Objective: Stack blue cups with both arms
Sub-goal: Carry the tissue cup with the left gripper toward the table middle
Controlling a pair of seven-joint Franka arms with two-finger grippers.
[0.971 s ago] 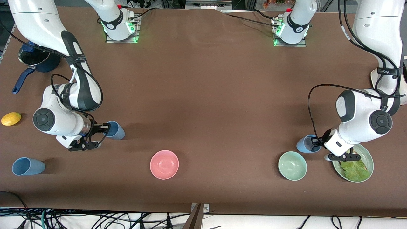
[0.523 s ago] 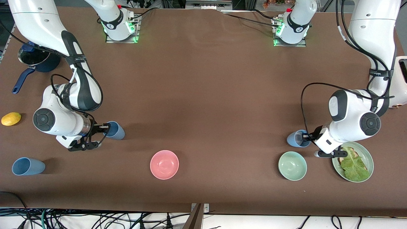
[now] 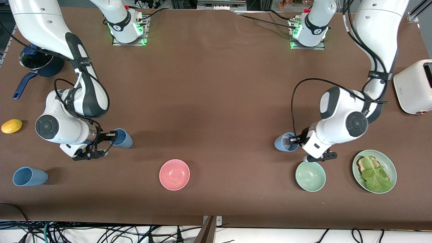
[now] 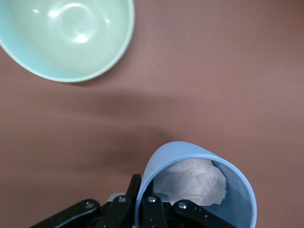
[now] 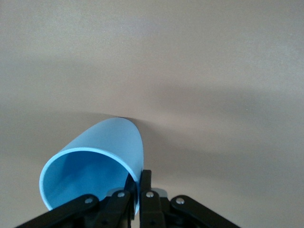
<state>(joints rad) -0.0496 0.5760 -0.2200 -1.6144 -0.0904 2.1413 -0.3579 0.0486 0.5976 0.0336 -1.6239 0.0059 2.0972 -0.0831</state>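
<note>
Both grippers, left [image 3: 297,140] and right [image 3: 107,136], pinch cup [image 3: 285,142] rims [image 3: 122,138]; thin rim grips could slip or tilt when stacking.

I am seeing the toaster [image 3: 414,86] getting cut off by the picture's edge. The right arm is hiding part of the saucepan [image 3: 40,64]. The green bowl [image 4: 66,38] is running off my left wrist picture. Something white [image 4: 192,183] is sitting inside that blue cup [image 4: 199,190]; I can't tell what.
</note>
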